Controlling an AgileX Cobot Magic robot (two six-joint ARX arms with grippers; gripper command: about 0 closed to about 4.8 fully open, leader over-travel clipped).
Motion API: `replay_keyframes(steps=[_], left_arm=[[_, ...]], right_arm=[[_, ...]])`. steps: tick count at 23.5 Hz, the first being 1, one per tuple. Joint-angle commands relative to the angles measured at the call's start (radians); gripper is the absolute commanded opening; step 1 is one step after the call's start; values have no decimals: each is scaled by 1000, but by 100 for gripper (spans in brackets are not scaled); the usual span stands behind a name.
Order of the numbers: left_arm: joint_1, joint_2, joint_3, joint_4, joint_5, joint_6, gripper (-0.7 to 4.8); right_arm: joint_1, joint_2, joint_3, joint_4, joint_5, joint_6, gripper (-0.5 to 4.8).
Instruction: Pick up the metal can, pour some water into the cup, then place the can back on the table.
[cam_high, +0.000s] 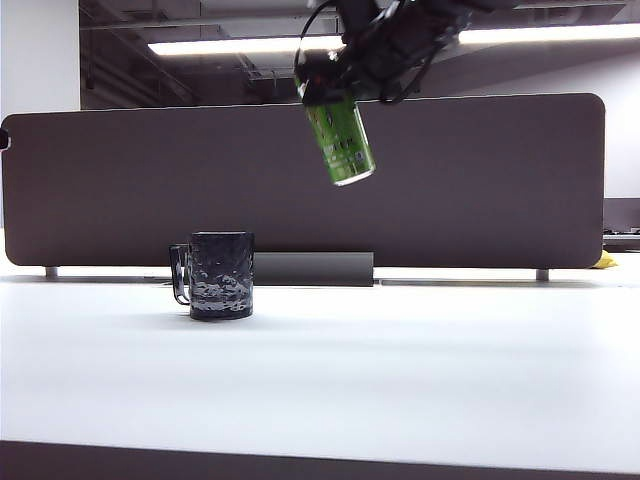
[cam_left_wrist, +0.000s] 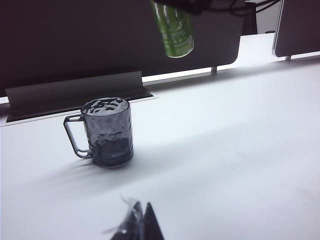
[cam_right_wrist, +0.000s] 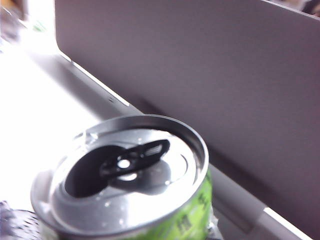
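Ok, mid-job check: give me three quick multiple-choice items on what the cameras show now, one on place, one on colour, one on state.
1. Where is the metal can?
A. Standing on the table
B. Held in the air, above and to the right of the cup
C. Lying inside the cup

2. What colour is the can's body?
A. Bright green
B. Red
C. Blue

3. What is the state of the can's top?
A. Sealed, tab flat
B. Crushed shut
C. Opened, with a dark mouth showing

Answers:
1 B: the exterior view shows the right gripper holding the tilted can high over the table, off to the side of the cup.
2 A: green shows in every view.
3 C: the right wrist view shows the open hole beside the tab.
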Motion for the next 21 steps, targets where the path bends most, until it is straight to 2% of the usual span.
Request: replay_keyframes(steps=[1, 6, 21], left_arm=[[1, 1, 1, 10, -2, -3, -5], [1, 1, 1, 10, 0, -3, -5], [1, 1, 1, 10, 3, -3, -5]], right_arm=[[-40, -34, 0, 35, -115, 136, 252], [-70, -37, 0, 36, -197, 215, 252], [-132, -37, 0, 11, -351, 262, 252]])
